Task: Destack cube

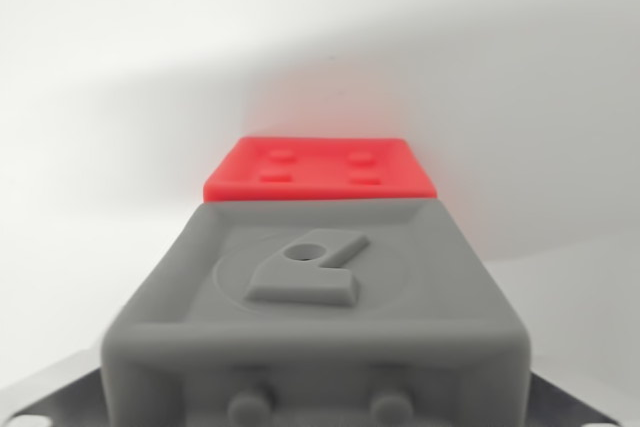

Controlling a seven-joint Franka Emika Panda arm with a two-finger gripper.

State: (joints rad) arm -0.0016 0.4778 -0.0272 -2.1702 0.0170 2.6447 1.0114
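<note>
Wrist view only; one frame inspected. A grey moulded block [315, 317] fills the lower half of the view, very close to the lens and slightly blurred at its near edge; its top face carries a raised emblem with a round hole, set inside a shallow circular recess; two round studs show on its near face. Whether this block is a cube or part of the robot's own hardware, I cannot tell.

Directly beyond its far edge lies one red cube [320, 169] — only the top face is visible, bearing four small raised studs in a two-by-two pattern; its near edge meets the grey block's far edge in the picture, though contact cannot be confirmed.

Count: one grey block, one red cube. The white worktop [110, 97] runs open to the view's left, right and beyond the red cube; a soft shadow falls around the cube.

Metal corners [40, 402] show at both lower edges. The fingers are not identifiable; their opening cannot be told.
</note>
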